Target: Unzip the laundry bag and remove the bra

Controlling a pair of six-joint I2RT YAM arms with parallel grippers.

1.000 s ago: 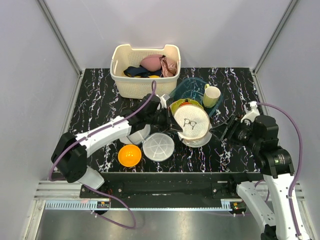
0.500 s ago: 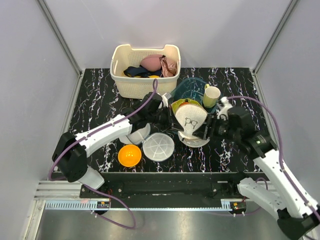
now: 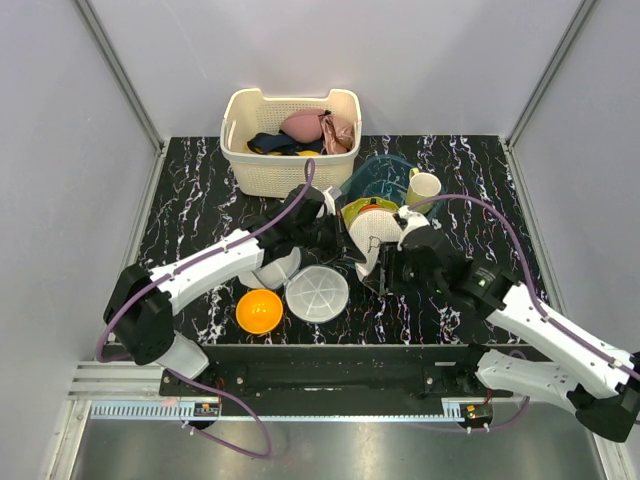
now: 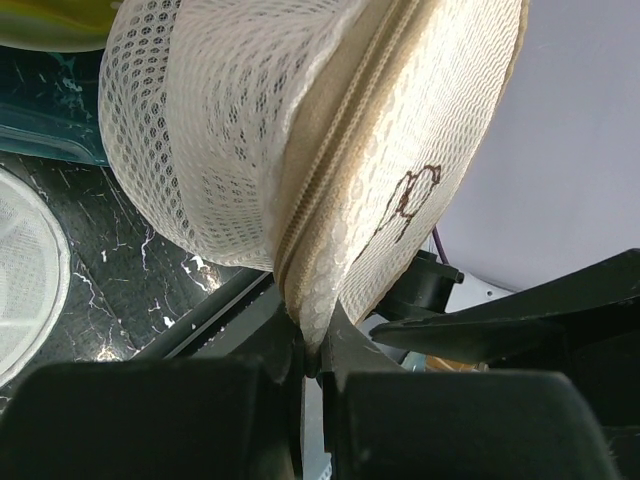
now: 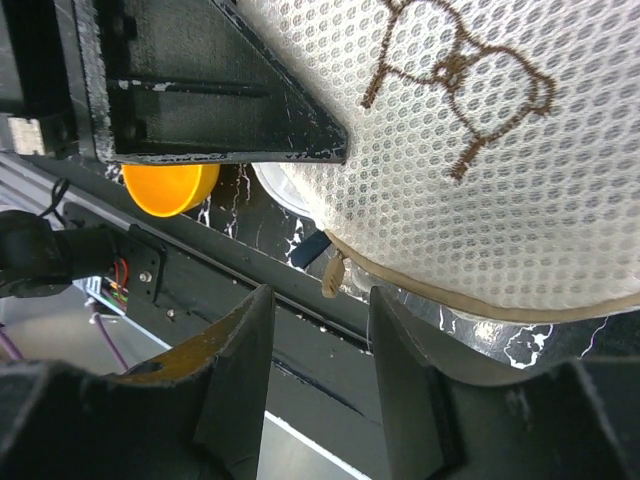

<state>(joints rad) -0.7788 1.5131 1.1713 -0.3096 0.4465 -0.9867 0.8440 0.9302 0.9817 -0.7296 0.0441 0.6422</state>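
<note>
Top external view: the laundry bag (image 3: 368, 235) stands on its edge, with its logo facing the near side. The right arm covers its right half, so the rim there is hidden.

Left wrist view: the left gripper (image 4: 312, 345) is pressed together on the closed zip seam at the bag's lower edge. Its fingertips are mostly hidden under the mesh.

Right wrist view: the right gripper (image 5: 318, 295) is just under the bag with its fingers spread. A small beige tab (image 5: 333, 272) hangs from the bag's rim between them, and I cannot tell if it touches them.

The mesh hides what is inside the bag, so the bra cannot be made out. An orange bowl (image 5: 170, 190) sits beside the bag, partly cut off by the other arm.
</note>
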